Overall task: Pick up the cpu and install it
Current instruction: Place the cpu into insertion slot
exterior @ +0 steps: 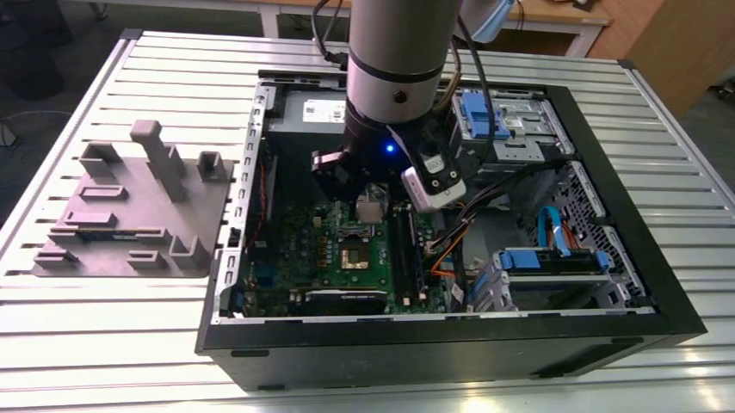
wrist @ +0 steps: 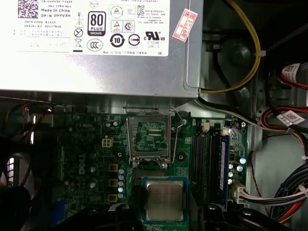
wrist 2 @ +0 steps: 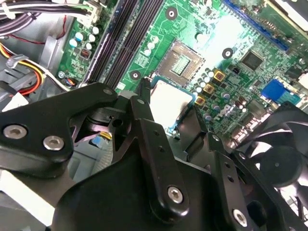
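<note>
We see the gripper point(exterior: 367, 200) lowered inside the open computer case point(exterior: 643, 258), which lies on its side on the slatted metal surface point(exterior: 115, 344). Its black fingers point(wrist 2: 147, 130) are drawn in only as far as the width of the cpu point(exterior: 369, 210), one on each side, and they appear to be clamped on its edges.

In both wrist views the cpu point(wrist: 164, 198) sits between the fingertips with its silvery top showing and a thin pale-blue edge around it. It hangs over the green motherboard point(exterior: 333, 237).

In the exterior view, the open socket point(exterior: 353, 256) lies at about 6 o'clock from the cpu, near but apart. The first wrist view shows the socket point(wrist: 149, 137) with its metal frame lifted. The second wrist view shows it point(wrist 2: 180, 62) uncovered just beyond the chip.

From the cpu in the exterior view, the long black memory slots point(exterior: 404, 249) run at about 4 o'clock. The silver-grey power supply point(exterior: 316, 110) with its white label is at 11 o'clock. On the surface at 9 o'clock from the case stands a grey moulded fixture point(exterior: 126, 215).
</note>
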You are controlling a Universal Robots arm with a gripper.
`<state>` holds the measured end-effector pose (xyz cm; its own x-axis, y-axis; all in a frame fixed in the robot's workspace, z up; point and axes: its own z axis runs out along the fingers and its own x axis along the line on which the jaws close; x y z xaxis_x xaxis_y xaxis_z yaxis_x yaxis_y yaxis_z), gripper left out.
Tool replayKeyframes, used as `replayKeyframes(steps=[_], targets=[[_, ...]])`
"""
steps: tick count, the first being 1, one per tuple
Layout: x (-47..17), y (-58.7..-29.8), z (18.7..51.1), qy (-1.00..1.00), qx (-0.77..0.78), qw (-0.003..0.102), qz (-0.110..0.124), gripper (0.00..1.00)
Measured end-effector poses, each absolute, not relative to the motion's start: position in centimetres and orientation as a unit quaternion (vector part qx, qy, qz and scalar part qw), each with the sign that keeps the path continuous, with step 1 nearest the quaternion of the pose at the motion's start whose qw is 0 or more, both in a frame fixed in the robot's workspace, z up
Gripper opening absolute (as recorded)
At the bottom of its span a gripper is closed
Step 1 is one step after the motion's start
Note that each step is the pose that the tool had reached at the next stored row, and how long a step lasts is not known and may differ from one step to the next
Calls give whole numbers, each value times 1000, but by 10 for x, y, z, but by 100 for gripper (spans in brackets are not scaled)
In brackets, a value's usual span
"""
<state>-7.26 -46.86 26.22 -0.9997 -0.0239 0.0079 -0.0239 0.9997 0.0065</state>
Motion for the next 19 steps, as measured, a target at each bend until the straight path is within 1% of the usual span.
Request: replayKeyframes(steps=[8,19], targets=[[-77,-469,261,-1000,12,4,-3,47],[-78,-469,244,-1000,12,4,-5,47]])
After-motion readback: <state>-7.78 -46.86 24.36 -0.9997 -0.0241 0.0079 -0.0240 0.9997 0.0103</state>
